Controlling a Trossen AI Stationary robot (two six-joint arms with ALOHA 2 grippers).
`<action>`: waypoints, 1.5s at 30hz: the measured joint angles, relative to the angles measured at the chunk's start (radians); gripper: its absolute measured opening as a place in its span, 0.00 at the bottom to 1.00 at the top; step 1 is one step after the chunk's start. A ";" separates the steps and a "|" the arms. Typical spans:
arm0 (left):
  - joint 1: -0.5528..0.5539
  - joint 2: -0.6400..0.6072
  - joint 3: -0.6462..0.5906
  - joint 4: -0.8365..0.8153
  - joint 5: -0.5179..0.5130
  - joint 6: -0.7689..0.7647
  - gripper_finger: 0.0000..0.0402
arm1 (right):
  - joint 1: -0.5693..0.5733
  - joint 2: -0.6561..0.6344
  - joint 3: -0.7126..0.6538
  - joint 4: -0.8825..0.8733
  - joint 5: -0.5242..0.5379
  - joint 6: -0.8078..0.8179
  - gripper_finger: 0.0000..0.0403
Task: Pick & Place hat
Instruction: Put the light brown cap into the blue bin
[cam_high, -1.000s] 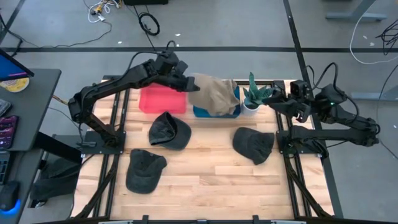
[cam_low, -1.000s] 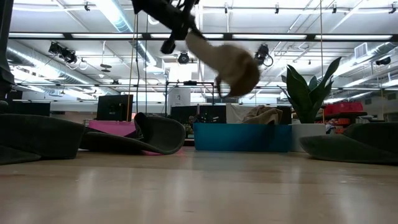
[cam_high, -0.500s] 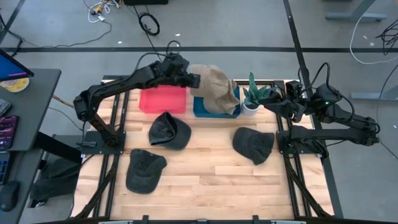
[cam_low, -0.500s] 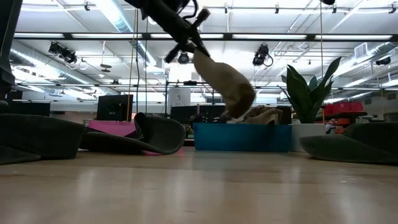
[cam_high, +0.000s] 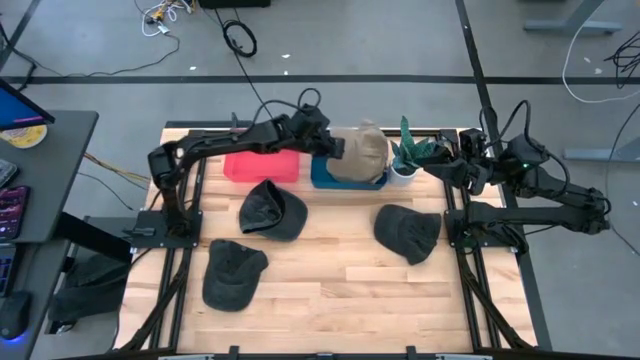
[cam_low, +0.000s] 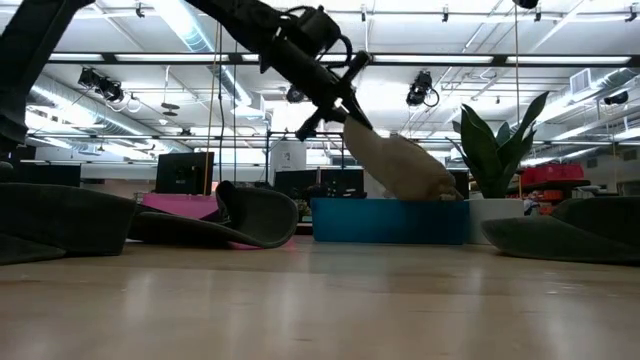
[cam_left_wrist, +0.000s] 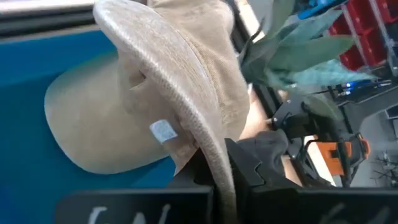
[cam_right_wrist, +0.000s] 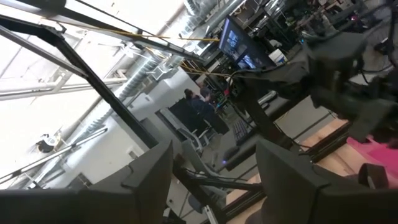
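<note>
Tan hat (cam_high: 362, 153), in left claw (cam_high: 336, 150), touches blue bin (cam_high: 322, 178).

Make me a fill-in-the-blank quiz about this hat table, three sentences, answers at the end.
1. The left gripper is shut on the brim of the ____ hat.
2. That hat hangs over the ____ bin, beside the pink bin.
3. The number of dark caps lying on the table is ____.
The right gripper waits near the potted plant.
Missing words: tan; blue; three
</note>
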 joint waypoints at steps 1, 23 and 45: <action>0.001 0.010 0.000 0.000 0.004 -0.014 0.03 | 0.000 0.000 0.000 0.001 0.000 0.000 0.57; 0.055 0.041 0.000 -0.020 0.108 -0.124 0.03 | 0.000 0.032 0.000 0.009 0.000 0.001 0.57; 0.058 0.179 0.002 0.009 -0.040 -0.138 0.04 | 0.000 0.050 0.000 0.018 0.000 0.001 0.57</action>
